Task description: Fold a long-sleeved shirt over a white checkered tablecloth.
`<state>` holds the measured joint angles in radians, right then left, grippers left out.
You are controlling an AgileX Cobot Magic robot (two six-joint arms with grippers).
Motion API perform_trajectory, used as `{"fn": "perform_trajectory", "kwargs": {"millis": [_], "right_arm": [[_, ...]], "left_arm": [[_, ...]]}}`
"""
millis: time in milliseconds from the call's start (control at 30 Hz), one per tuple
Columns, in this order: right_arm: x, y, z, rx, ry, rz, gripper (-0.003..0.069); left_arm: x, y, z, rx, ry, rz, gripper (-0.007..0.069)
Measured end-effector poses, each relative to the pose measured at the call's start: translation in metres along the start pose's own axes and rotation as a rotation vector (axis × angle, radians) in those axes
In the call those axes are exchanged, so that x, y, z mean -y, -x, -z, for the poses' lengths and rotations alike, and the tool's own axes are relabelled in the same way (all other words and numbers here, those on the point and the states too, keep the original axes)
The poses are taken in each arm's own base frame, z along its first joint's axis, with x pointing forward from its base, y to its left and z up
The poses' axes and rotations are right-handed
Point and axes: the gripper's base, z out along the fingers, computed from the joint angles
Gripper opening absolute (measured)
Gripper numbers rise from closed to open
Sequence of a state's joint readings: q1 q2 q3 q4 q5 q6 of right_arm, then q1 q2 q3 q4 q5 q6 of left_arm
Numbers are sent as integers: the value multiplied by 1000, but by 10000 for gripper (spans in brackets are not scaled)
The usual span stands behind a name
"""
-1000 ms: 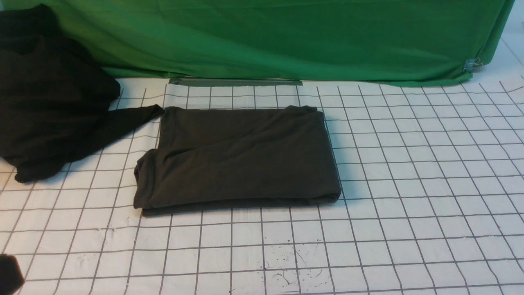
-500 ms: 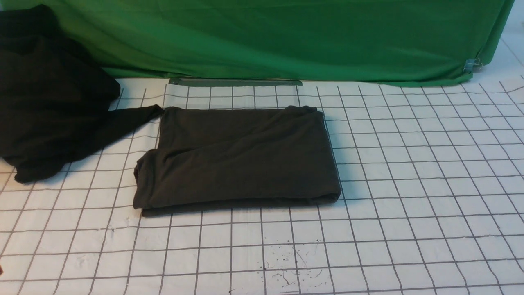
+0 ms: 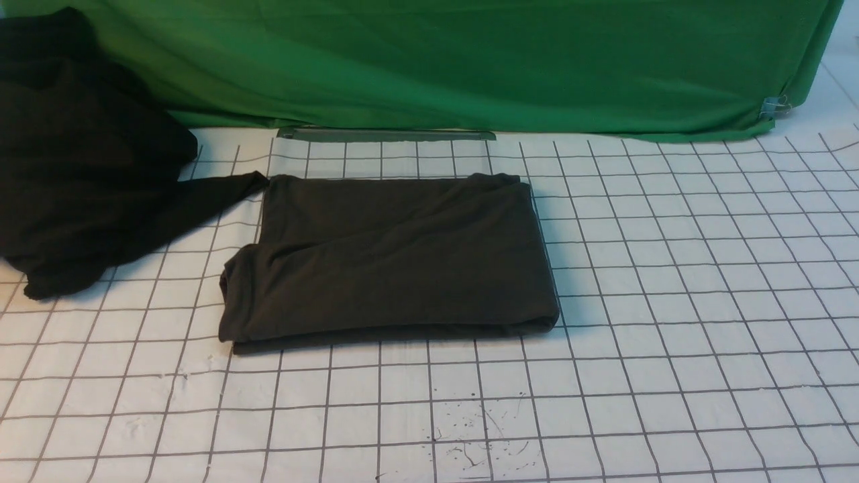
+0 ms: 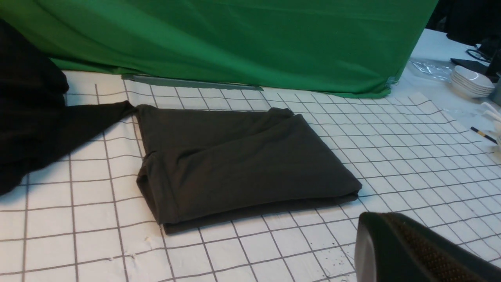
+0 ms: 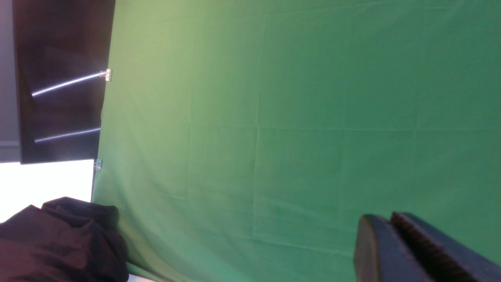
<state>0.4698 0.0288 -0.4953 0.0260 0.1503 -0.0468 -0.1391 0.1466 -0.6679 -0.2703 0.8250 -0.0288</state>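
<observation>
The long-sleeved shirt (image 3: 389, 258) lies folded into a dark brownish rectangle in the middle of the white checkered tablecloth (image 3: 671, 302); no logo shows. Neither gripper appears in the front view. In the left wrist view the shirt (image 4: 235, 164) rests flat on the tablecloth (image 4: 411, 156), and my left gripper (image 4: 377, 219) hangs nearer than its front right corner, shut and holding nothing. My right gripper (image 5: 385, 219) points at the green cloth (image 5: 293, 117), its fingers together with barely a slit between them and nothing in them.
A deeper black garment (image 3: 80, 154) is heaped at the far left, one sleeve reaching the shirt's back left corner. The green cloth (image 3: 470, 60) hangs along the back above a grey strip (image 3: 386, 134). Stacked white bowls (image 4: 471, 80) and a pen (image 4: 483, 135) lie beyond the right edge.
A dark shape at the bottom left corner of the front view has slid out of sight. The shirt has not moved.
</observation>
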Motion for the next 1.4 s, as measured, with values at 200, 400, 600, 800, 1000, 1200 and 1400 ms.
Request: {"fn": "perform_trajectory", "kwargs": {"millis": [200,400,600,800,1000,1200,1400], "right_arm": [[0,0,0,0,0,0,52],[0,0,0,0,0,0,71],[0,0,0,0,0,0,85],[0,0,0,1,0,0,95],[0,0,0,1,0,0,103],[0,0,0,1,0,0,112],[0,0,0,2,0,0,120]], "left_arm": [[-1,0,0,0,7,-8,-2],[-1,0,0,0,7,-9,1],[-3,1,-1,13,33,-91,1],[-16,-3,-15,229,147,-214,1],[-43,-53,-37,315,363,-228,1],[-71,-114,-64,151,444,-161,1],[-74,-131,-70,95,416,-173,1]]}}
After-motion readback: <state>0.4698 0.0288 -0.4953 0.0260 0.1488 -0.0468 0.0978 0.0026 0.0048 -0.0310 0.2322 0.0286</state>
